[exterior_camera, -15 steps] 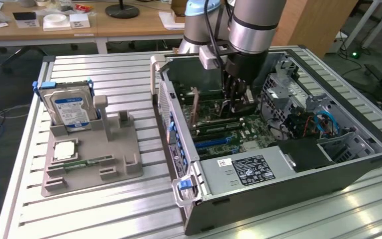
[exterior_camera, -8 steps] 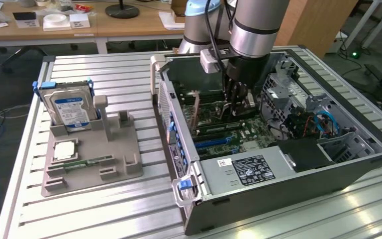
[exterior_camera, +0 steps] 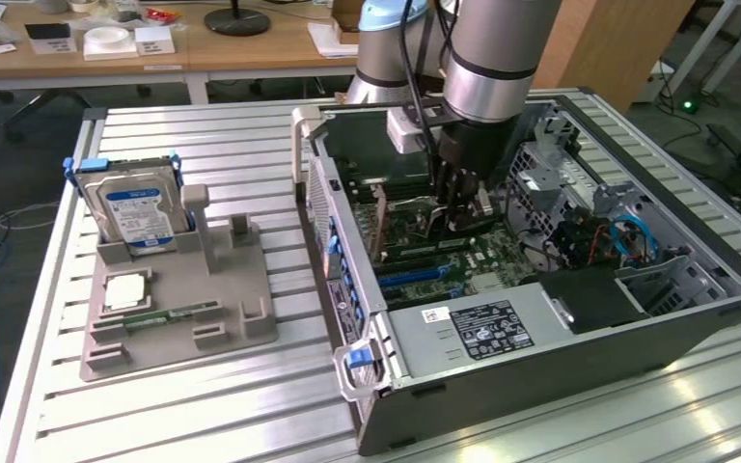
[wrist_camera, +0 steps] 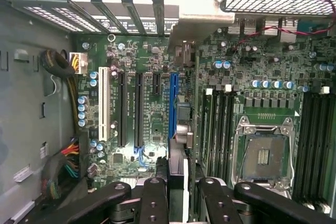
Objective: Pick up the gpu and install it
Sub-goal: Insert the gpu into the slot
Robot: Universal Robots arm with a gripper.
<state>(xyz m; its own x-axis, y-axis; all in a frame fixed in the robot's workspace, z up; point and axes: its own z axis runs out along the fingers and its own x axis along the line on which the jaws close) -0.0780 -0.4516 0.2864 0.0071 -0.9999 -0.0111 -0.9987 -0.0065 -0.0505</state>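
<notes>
My gripper reaches down into the open computer case, over the motherboard. In the wrist view the gpu appears edge-on between my two black fingers, which are shut on it. Its silvery bracket points toward the rear slot openings with their blue latches. The card hangs right beside the long blue slot and runs parallel to it. Whether its edge touches the slot I cannot tell.
Black slots and a white slot lie beside the blue one; memory slots and the bare CPU socket are on its other side. On the exterior view's left, a grey holder carries a hard drive and a memory stick.
</notes>
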